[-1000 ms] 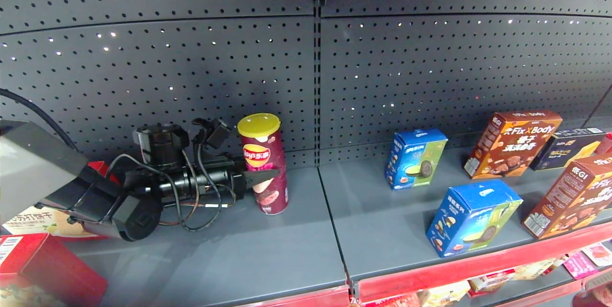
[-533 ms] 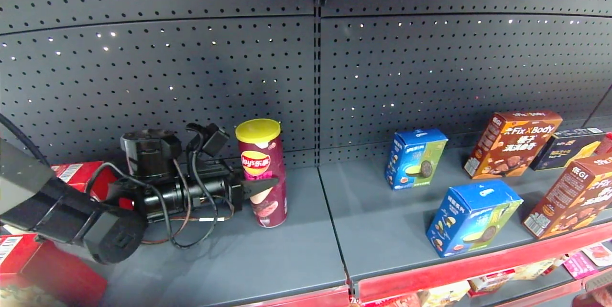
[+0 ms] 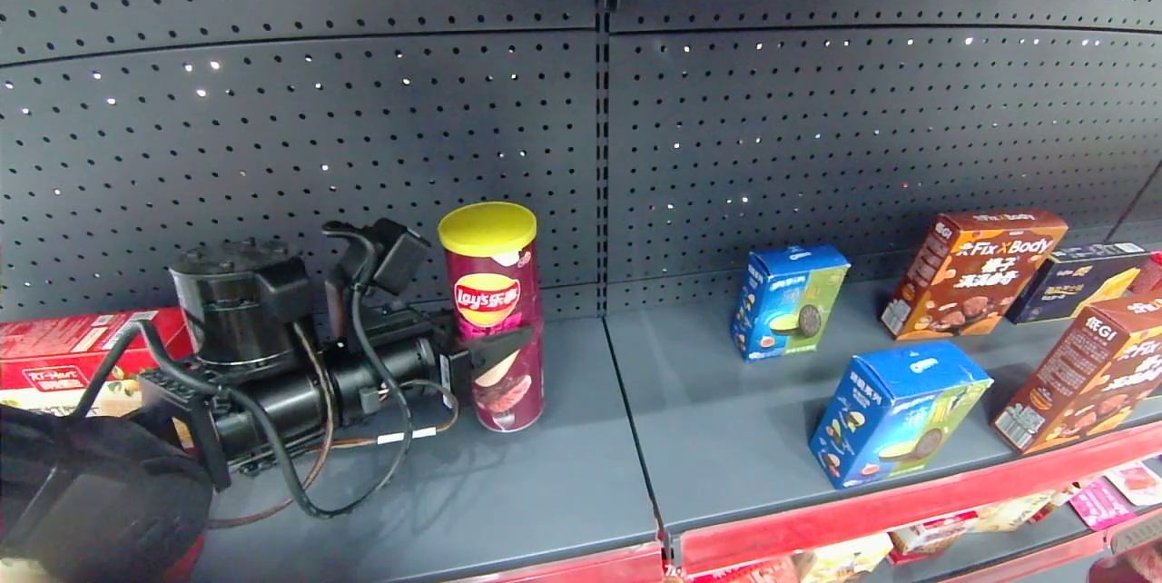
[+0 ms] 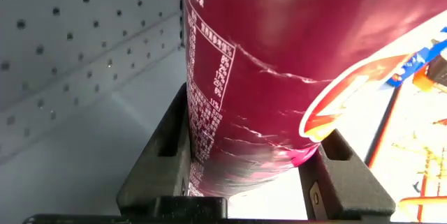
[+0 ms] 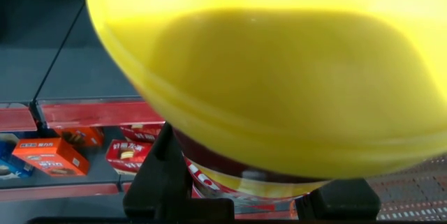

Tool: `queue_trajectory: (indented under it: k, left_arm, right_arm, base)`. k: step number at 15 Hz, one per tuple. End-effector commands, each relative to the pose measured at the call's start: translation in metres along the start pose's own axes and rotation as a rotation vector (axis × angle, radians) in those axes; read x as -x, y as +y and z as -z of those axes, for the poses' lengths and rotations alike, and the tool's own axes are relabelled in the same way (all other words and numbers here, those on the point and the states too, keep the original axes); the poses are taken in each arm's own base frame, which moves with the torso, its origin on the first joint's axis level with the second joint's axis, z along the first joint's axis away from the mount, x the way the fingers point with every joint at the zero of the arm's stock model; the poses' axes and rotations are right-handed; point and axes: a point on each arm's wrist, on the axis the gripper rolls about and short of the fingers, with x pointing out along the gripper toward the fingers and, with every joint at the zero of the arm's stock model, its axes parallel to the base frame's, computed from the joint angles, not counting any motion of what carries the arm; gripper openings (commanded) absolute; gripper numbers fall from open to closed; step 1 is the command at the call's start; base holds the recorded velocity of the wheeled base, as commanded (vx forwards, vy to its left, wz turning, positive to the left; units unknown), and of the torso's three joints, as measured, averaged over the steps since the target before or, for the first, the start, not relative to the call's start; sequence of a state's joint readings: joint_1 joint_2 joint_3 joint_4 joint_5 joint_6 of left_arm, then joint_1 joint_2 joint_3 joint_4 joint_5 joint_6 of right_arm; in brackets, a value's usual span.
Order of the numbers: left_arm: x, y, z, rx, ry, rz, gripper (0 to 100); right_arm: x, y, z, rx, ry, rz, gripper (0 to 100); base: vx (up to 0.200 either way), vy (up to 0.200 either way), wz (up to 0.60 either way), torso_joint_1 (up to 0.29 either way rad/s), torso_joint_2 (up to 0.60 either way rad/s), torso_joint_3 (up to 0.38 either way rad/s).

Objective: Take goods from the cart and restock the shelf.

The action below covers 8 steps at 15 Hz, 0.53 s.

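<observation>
Fingers of the left gripper are squeezing the chip can around its lower half, one on each side. This dark red can with a yellow lid is standing straight up on the grey shelf. It is close to the back wall with the little holes and just left of the line where two shelf boards are meeting. I cannot tell if its bottom is pressing on the shelf or hanging just above it. Fingers of the right gripper are clamping a second chip can, also red with a yellow lid. Farther right on the shelf, a back blue box and a front blue box are sitting well apart from the can. Past them, an orange box is standing upright. On the far left, a red box is lying by the wall.
</observation>
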<state>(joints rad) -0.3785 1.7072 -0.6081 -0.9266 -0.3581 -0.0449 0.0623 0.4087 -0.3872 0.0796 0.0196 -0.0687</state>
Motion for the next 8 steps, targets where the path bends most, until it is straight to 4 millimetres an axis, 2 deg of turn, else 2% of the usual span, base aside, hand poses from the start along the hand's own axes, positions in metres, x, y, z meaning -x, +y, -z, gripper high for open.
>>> queue_trajectory:
  k: [1, 3, 8]
  left_arm:
    - [0.017, -0.018, -0.004, -0.013, -0.02, 0.003, 0]
    - [0.023, -0.026, -0.001, -0.013, -0.017, -0.045, 0]
    - [0.037, -0.03, 0.004, -0.012, -0.014, -0.101, 0]
  right_arm:
    - [0.002, 0.0, 0.0, 0.001, -0.011, 0.0, 0]
    - [0.008, 0.0, 0.003, -0.001, 0.005, 0.008, 0]
    - [0.014, 0.001, 0.002, 0.001, -0.004, 0.009, 0]
  base:
    - [0.0, 0.0, 0.0, 0.0, 0.0, 0.0]
    - [0.0, 0.0, 0.0, 0.0, 0.0, 0.0]
    - [0.0, 0.0, 0.0, 0.0, 0.0, 0.0]
